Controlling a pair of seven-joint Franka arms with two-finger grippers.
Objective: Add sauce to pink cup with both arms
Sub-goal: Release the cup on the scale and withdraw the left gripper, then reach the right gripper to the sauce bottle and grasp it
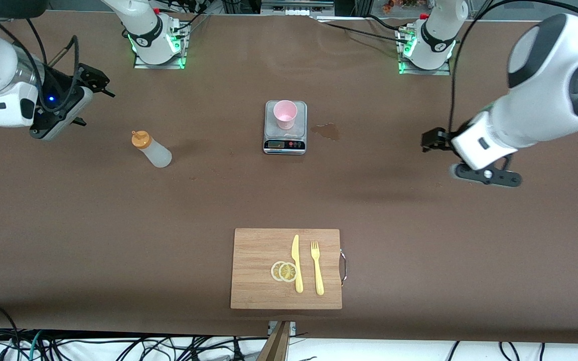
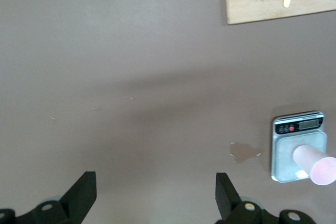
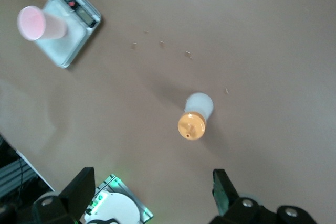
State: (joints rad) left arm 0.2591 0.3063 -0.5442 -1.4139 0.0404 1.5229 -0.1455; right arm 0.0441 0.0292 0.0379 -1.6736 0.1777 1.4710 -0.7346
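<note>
Both black end effectors hang wide open and empty over the brown worktop (image 1: pixel 118 210): left end effector (image 2: pixel 155 192) near the grey scale (image 1: pixel 285 128), right end effector (image 3: pixel 152 190) near the translucent orange-capped squeeze bottle (image 1: pixel 151 149).

So my whole workspace is one big brown table (image 1: pixel 118 240) with a matte cover, and there's a damp-looking stain (image 1: pixel 327 131) near the middle. At the camera-side edge a wooden beam (image 1: pixel 278 342) pokes out from underneath, over a pale floor (image 1: pixel 394 351) with black cables (image 1: pixel 118 347) tangled everywhere. Up by the bases, more cables and metal framing (image 1: pixel 289 7). Lighting is even and soft.
</note>
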